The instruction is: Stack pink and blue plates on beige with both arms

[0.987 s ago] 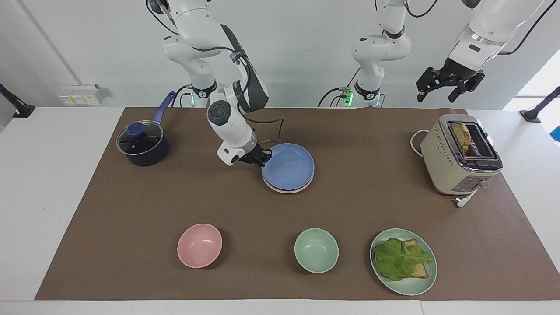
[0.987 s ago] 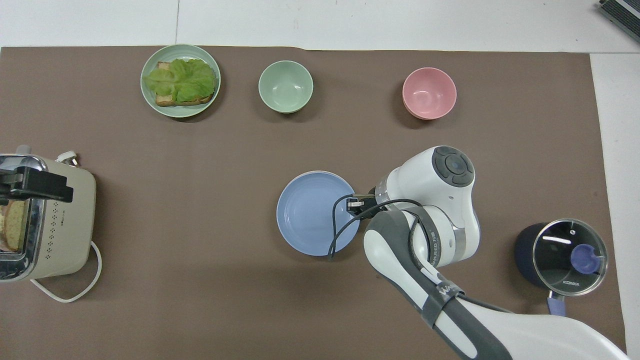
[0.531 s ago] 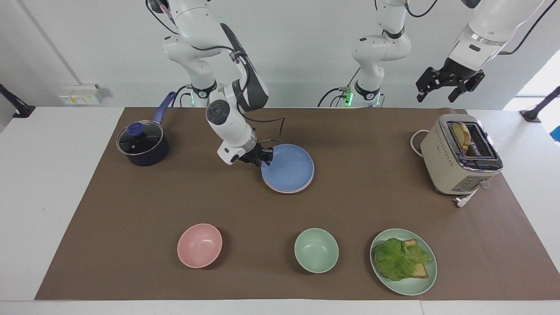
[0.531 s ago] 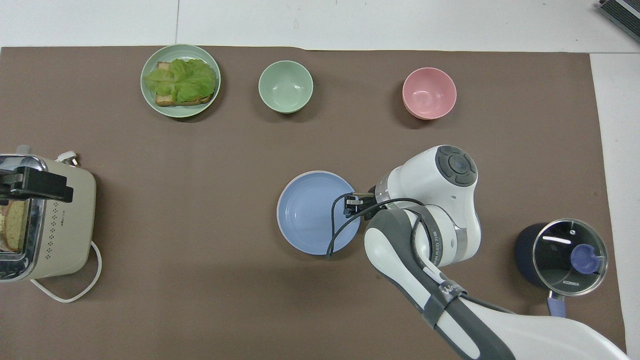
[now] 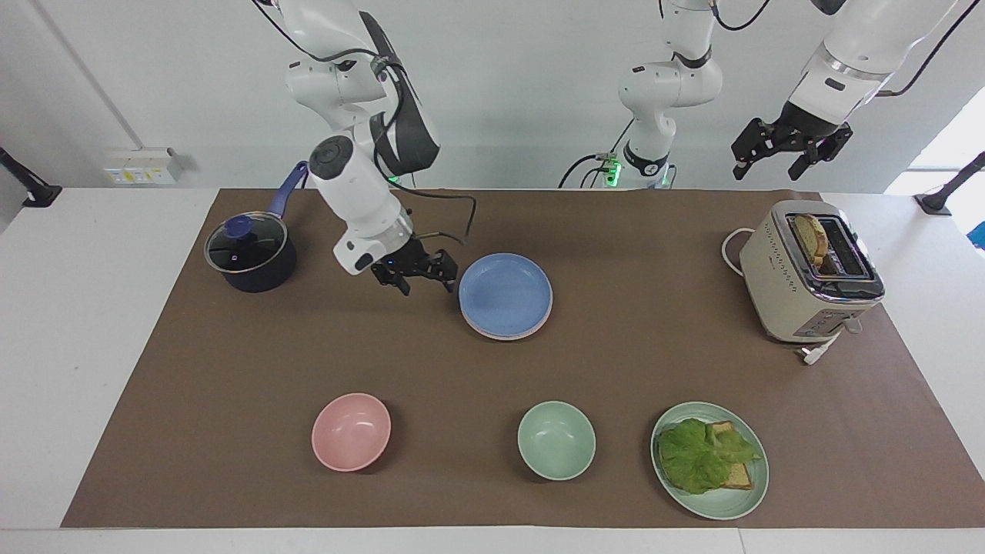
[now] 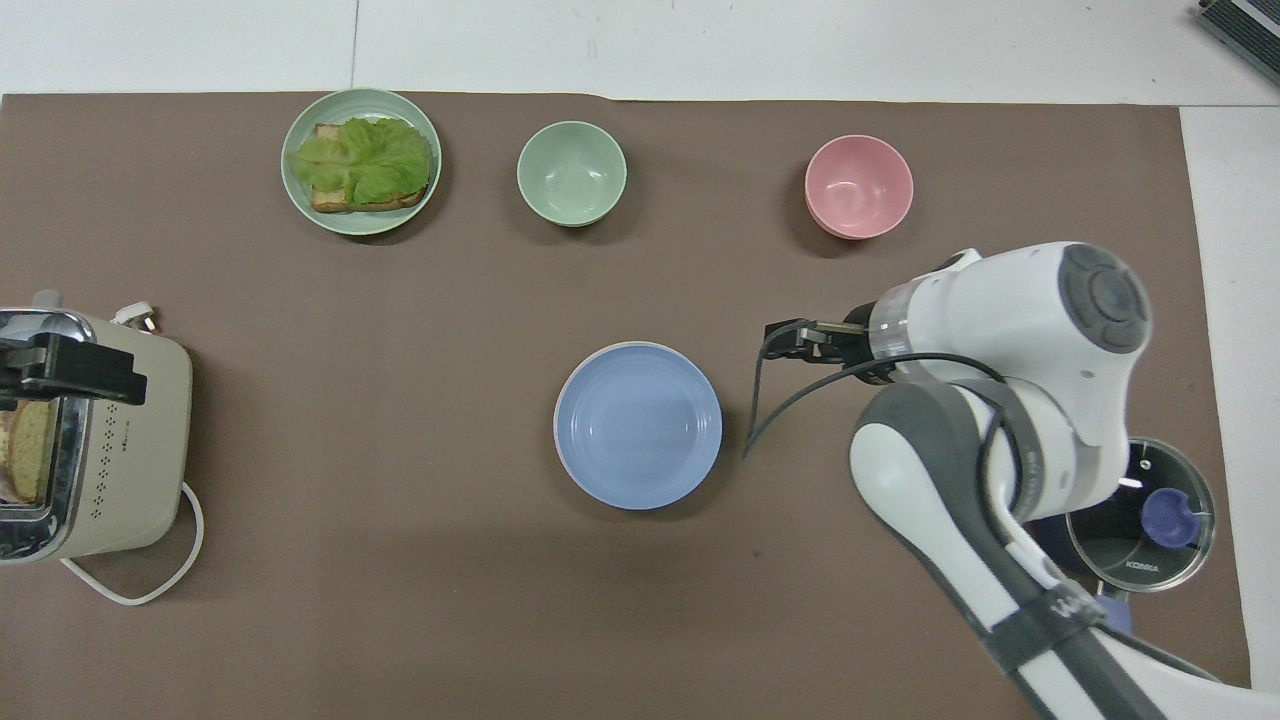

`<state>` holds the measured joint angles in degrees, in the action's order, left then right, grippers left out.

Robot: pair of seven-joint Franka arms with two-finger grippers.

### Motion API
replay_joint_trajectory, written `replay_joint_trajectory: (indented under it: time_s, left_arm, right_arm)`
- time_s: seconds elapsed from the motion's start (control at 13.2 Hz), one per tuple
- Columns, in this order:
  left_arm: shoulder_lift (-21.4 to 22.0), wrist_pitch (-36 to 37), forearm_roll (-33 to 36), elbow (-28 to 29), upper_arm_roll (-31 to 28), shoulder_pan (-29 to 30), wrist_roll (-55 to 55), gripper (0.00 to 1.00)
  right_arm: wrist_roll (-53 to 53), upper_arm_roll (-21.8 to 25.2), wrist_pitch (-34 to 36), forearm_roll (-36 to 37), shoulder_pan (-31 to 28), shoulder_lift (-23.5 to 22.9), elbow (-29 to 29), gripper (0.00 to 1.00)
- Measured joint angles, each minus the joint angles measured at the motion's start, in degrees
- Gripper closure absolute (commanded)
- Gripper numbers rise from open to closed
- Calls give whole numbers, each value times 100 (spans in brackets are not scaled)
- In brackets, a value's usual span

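With blue plate (image 5: 505, 293) seated on the stack, right gripper (image 5: 414, 271) hangs beside it, jaws open, empty: retract straight away, don't clip its rim. Left gripper (image 5: 791, 148) waits open over toaster (image 5: 812, 271).

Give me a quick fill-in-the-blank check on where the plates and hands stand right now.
1. The blue plate lies on top of the ____ plate.
2. The right hand is beside the stack, holding ____.
3. The left hand waits in the air over the table edge near the ____.
4. The bread and lettuce lie on the ____ plate.

Missing words: pink; nothing; toaster; green
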<state>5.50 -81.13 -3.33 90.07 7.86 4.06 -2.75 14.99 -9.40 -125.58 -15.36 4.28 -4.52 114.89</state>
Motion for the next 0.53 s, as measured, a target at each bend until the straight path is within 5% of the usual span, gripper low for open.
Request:
replay_joint_trajectory:
  time_s: [0.53]
  left_arm:
    - [0,0,0,0,0,0,0,0]
  right_arm:
    - [-73,88,2658,1055,-1157,721,-1416,0]
